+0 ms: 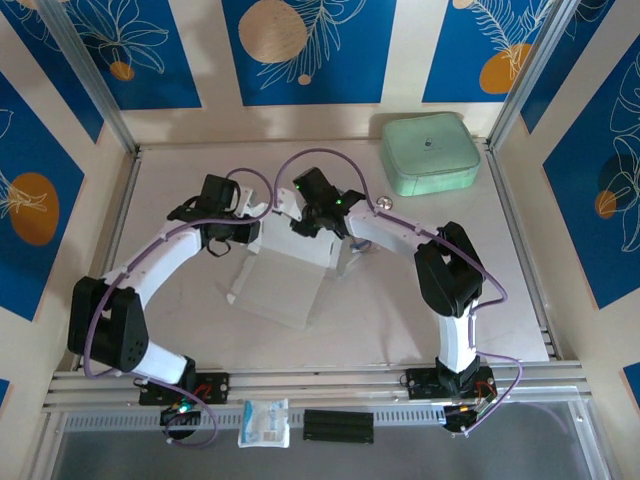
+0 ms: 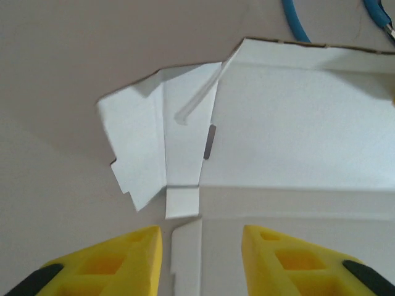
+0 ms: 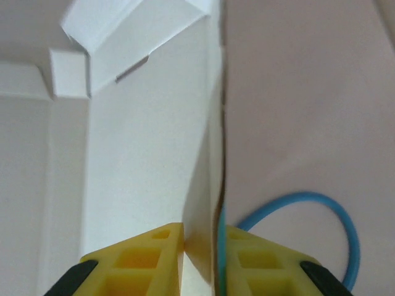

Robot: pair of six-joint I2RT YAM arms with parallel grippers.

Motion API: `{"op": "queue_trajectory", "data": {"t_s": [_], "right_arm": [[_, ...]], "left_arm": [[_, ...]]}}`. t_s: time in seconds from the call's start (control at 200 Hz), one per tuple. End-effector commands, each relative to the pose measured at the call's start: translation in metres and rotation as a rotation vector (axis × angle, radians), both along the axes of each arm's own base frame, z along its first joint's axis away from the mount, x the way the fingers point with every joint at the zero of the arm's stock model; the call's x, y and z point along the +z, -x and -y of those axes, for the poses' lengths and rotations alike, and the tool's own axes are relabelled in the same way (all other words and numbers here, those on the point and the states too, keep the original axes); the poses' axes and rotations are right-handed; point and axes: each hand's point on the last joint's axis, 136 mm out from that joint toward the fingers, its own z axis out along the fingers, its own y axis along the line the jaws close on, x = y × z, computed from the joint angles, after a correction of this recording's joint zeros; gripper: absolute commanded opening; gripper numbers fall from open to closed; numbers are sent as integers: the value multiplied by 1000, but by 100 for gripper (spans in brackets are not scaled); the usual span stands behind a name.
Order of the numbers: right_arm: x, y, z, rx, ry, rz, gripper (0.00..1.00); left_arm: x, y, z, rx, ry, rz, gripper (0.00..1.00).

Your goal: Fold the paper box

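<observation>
the paper box (image 1: pixel 285 290) lies mostly unfolded near the middle of the tabletop (image 1: pixel 480 290). it is thin matt card (image 2: pixel 296 135), grey-white side up, die-cut with straight creases, a narrow slot and notched flaps. one panel (image 3: pixel 148 154) stands upright at its far side, and the left wrist view shows a small flap curling up off the sheet.

the left arm arcs in from the near-left corner, with its wrist bent down over the card's left flaps. the left claw (image 2: pixel 200 237) hovers with its ribbed yellow fingers (image 2: pixel 123 259) apart and grips nothing; a narrow tab of card lies below the gap.

the right arm reaches from the near-right corner, elbow raised and forearm pointing left. the right claw (image 3: pixel 203 231) is part open around the edge of the upright panel, the card between both yellow fingers (image 3: pixel 148 259) but not yet squeezed.

a thin blue cable (image 3: pixel 321 216) loops on the tabletop just beside that panel. a mint-green case (image 1: pixel 430 152) with rounded corners sits at the far-right corner.
</observation>
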Motion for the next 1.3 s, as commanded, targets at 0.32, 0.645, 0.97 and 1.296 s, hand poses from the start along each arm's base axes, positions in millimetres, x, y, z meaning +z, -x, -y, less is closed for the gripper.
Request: {"op": "queue_trajectory", "data": {"t_s": [0.32,0.645,0.97,1.296], "right_arm": [[9,8,-6,91,45,116,15],[21,12,-6,153,74,155,12],[17,20,-4,193,50,86,12],[13,30,-4,258,57,67,11]], "left_arm": [[37,1,-44,178,189,-54,50],[17,3,-39,152,185,-137,53],[53,-1,-44,-55,44,90,65],[33,7,-9,-410,75,46,72]]}}
